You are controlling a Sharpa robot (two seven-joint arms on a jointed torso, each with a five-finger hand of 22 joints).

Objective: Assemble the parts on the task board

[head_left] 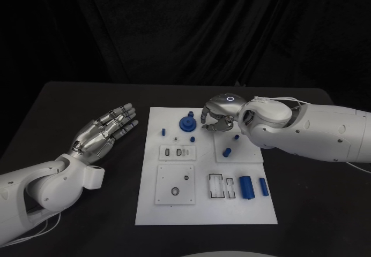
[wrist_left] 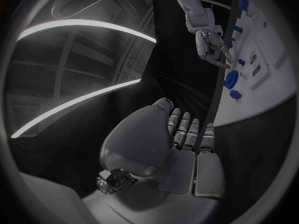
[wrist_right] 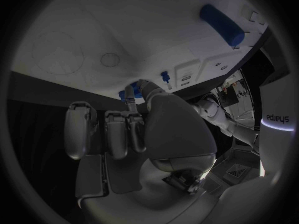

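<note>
A: Where is the right hand (head_left: 218, 119) sitting?

B: It is hovering over the task board (head_left: 205, 214) at its twelve o'clock edge, fingers curling in beside the blue disc with a knob (head_left: 187, 123); whether it is pinching anything, I cannot tell.

A: And the left hand (head_left: 104, 132)?

B: It is hovering spread, holding nothing, at the board's nine o'clock. Two blue cylinders (head_left: 246, 187) are lying toward four o'clock.

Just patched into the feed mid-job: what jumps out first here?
The white task board in the middle of the black table, dotted with small blue parts. The right hand hovers, fingers curled down, over the board's far edge beside a round blue part. The left hand floats open off the board's left side, holding nothing.
</note>
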